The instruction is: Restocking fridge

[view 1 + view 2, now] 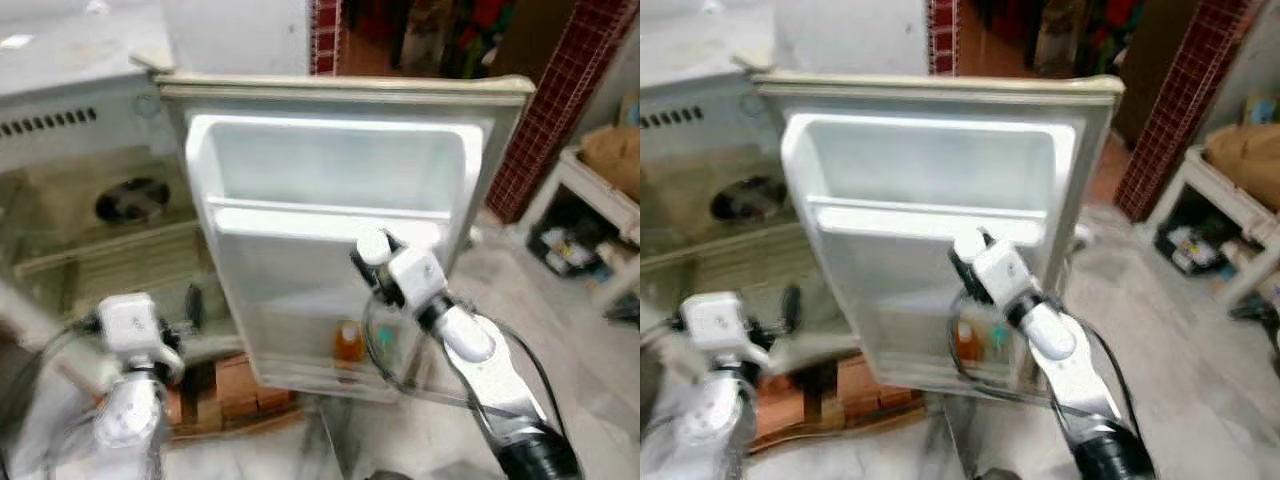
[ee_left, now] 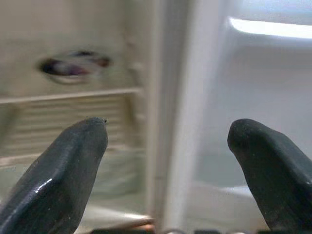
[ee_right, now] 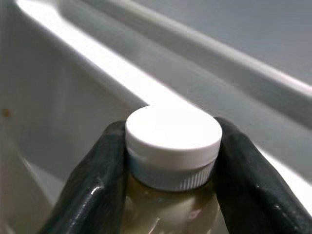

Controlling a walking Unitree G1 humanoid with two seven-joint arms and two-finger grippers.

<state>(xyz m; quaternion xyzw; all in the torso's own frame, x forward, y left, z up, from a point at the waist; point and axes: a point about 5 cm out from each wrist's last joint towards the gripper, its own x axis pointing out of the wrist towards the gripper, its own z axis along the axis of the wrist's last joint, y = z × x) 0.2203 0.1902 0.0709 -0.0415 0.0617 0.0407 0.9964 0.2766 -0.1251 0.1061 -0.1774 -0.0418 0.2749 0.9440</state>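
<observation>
Standing open before the robot is one fridge door (image 1: 330,230) with two moulded shelves, and at its bottom shelf sits one orange bottle (image 1: 348,345), while held up at the door is one clear bottle (image 3: 170,209) with pale yellowish contents and a white ribbed cap (image 3: 171,141). The right gripper (image 3: 170,161) has its jaws clamped on that clear bottle's neck, one on each side just under the cap. Nearer the fridge's open cabinet, the left gripper (image 2: 168,146) hangs with jaws wide apart and empty.

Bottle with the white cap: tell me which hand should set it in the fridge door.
Right. The right hand already grips the bottle at its cap, close to the open fridge door. The left hand is open and empty, lower and off to the left.
</observation>
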